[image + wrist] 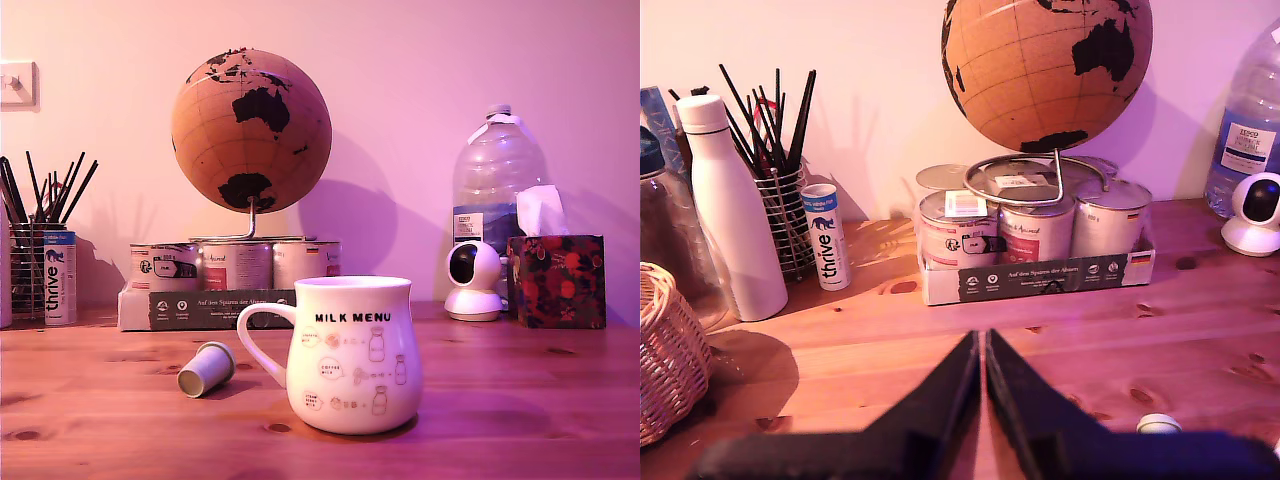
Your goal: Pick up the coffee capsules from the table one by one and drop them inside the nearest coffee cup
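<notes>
Since the claw (983, 345) shows in the wrist view with its two dark fingers pressed together at the tips and nothing between them, the first thing the step calls for, as I judge it, is to spread them before going down. The coffee capsule (206, 368) lies on its side on the wooden surface (520, 420), its flat rimmed wide end turned away from the exterior camera, just beside the handle of the white coffee cup (352, 355) on the exterior view's left, apart from the cup's body. The arm itself does not show in the exterior view, so how far the claw stands from the capsule cannot be told; a small pale round shape at the wrist view's lower edge may be the capsule, though too little shows to be sure. A tapered thing lying down will likely roll, so closing across its sides, clear of the handle, seems wisest, then lifting above the cup's rim before release.
</notes>
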Controlling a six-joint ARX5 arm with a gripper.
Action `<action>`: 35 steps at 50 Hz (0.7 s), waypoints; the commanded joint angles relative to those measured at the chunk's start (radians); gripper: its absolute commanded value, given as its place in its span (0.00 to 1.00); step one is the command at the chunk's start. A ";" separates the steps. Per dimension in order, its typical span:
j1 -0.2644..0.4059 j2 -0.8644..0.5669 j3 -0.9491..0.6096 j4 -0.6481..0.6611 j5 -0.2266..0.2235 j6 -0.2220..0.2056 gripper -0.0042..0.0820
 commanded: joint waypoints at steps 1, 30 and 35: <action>0.004 -0.016 -0.019 -0.005 0.006 -0.004 0.04; 0.004 -0.016 -0.019 0.002 0.132 -0.059 0.04; 0.004 -0.007 -0.021 0.017 0.185 -0.093 0.04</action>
